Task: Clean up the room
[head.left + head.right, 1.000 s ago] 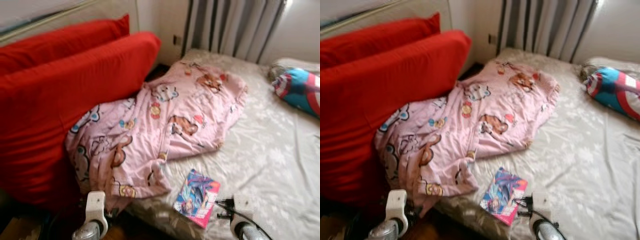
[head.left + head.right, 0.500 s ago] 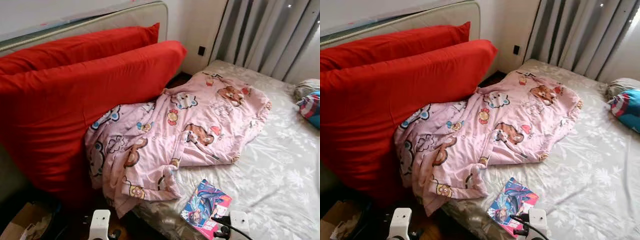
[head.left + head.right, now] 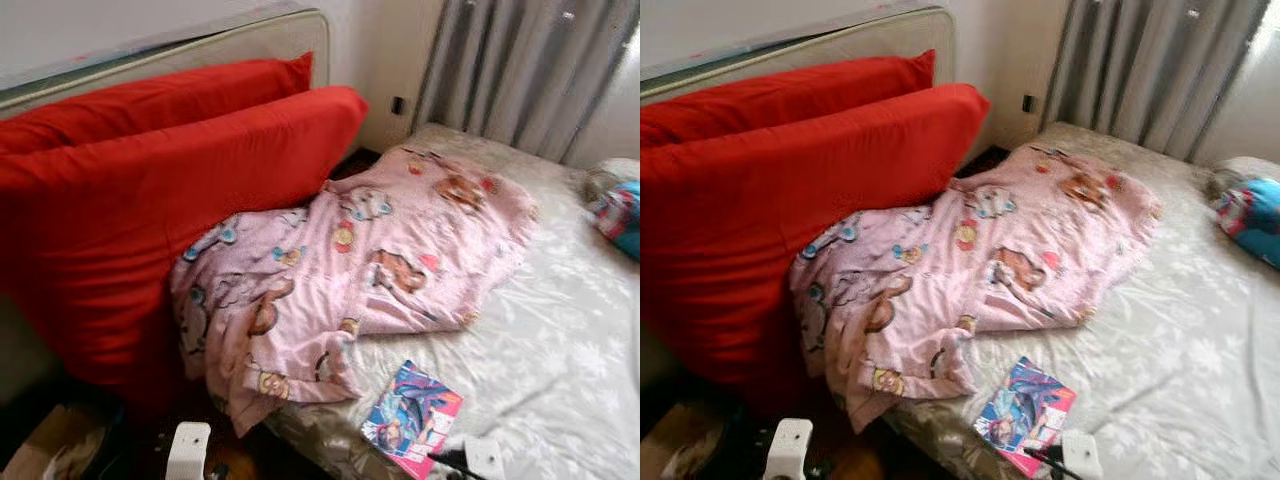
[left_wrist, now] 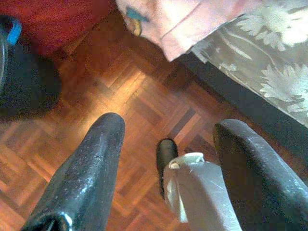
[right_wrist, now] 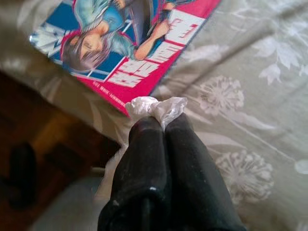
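Since the earlier frames the camera and both grippers have shifted, and the right gripper (image 5: 161, 118) stays clenched on a white wad (image 5: 156, 108) just short of the magazine (image 5: 122, 45), the left gripper (image 4: 168, 139) released over the floor (image 4: 134, 91), blanket (image 3: 350, 260) unfolded: tidying barely begun.

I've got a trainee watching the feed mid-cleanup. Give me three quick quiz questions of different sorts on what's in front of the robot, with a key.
1. True or false: the comic book lies on the pink blanket.
2. Multiple choice: what is pinched between the right gripper's fingers? A) a crumpled white wad B) a corner of the comic book C) nothing
3. Fill in: the left gripper hangs with its fingers apart over the ___ floor.

Key:
1. False; it lies on the floral bedsheet, apart from the blanket.
2. A; white wad.
3. wooden (parquet)
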You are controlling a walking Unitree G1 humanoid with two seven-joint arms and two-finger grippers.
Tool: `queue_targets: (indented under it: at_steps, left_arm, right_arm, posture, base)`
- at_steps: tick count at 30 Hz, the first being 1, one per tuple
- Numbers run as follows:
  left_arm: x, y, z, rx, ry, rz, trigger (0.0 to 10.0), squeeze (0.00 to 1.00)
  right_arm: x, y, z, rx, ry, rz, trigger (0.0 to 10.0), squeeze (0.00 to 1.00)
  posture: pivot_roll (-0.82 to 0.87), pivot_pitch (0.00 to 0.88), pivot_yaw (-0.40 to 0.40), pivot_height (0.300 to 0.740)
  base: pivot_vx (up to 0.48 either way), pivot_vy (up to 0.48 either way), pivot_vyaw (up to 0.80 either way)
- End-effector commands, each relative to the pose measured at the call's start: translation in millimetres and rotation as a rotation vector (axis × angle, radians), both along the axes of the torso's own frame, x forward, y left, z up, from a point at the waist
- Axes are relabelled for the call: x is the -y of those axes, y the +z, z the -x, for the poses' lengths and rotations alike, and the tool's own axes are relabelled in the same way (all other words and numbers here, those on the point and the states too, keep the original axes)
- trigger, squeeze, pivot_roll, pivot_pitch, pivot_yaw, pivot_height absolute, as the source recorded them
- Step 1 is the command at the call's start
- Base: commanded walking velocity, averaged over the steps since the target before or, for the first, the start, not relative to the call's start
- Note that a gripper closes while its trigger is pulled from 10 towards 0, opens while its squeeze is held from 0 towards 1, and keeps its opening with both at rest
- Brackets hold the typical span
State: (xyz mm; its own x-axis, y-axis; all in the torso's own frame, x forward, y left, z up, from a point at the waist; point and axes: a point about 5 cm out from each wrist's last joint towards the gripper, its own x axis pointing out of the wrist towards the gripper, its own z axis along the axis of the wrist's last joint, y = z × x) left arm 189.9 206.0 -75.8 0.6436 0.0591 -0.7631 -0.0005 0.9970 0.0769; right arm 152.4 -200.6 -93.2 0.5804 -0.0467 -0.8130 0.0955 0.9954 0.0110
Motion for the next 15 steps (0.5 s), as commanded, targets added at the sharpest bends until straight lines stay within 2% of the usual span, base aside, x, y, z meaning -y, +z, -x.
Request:
queue_targets:
  at_steps: [1,15]
  left_arm:
    - [-1.4,-4,8.3,-0.037,0.000,-0.013,10.0,0.00]
    - [-11.4,-2,5.5,-0.043,0.008,-0.023,10.0,0.00]
  right_arm:
    - [-3.8,1,-3.4,0.006,-0.018,-0.025,10.0,0.00]
    - [1.9,-1,2.2,-0.008,0.002,-0.021,10.0,0.00]
  posture:
    - [-0.01,0.000,-0.058,0.734]
    - [0.00,0.012,-0.062,0.734]
  base:
    - [0.000,0.480,0.00]
    - [0.000,0.480,0.00]
